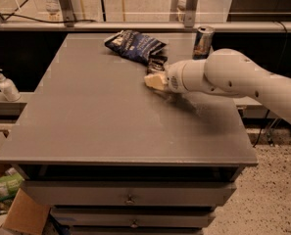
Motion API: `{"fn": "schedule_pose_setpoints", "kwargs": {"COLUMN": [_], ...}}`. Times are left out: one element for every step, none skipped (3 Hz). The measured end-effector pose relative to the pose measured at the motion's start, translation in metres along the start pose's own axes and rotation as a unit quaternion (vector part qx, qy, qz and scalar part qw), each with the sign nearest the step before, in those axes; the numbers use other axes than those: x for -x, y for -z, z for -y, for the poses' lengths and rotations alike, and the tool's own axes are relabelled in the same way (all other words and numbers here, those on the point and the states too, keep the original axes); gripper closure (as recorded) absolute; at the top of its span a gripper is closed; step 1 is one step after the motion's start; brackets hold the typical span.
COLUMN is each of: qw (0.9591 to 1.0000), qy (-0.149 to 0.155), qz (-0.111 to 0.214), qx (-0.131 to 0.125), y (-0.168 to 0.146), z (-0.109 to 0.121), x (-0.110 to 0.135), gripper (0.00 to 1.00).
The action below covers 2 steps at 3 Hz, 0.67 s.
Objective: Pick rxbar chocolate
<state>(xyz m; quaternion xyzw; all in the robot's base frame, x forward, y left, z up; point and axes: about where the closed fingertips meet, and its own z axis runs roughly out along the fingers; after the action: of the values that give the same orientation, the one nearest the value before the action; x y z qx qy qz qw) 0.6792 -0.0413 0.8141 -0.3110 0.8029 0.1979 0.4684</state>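
Observation:
The rxbar chocolate is a slim black wrapper lying flat on the grey table, just right of the dark blue snack bag. Only its far part shows; the near end is hidden behind my gripper. My gripper is low over the table, right in front of the bar's near end, at the tip of the white arm that reaches in from the right. An upright blue-and-silver can stands at the back right, behind the arm.
A white pump bottle stands on a ledge left of the table. Drawers sit under the tabletop. A cardboard box is on the floor at the lower left. Metal posts stand behind the table.

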Motion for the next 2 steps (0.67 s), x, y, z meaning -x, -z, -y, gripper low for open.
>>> {"fn": "schedule_pose_setpoints", "kwargs": {"qw": [1.0, 1.0], "qy": [0.0, 0.0], "qz": [0.0, 0.0], "qx": [0.0, 0.0], "y": [0.0006, 0.0006], "z": [0.0, 0.0], "x": [0.001, 0.001], "gripper": [1.0, 1.0]}}
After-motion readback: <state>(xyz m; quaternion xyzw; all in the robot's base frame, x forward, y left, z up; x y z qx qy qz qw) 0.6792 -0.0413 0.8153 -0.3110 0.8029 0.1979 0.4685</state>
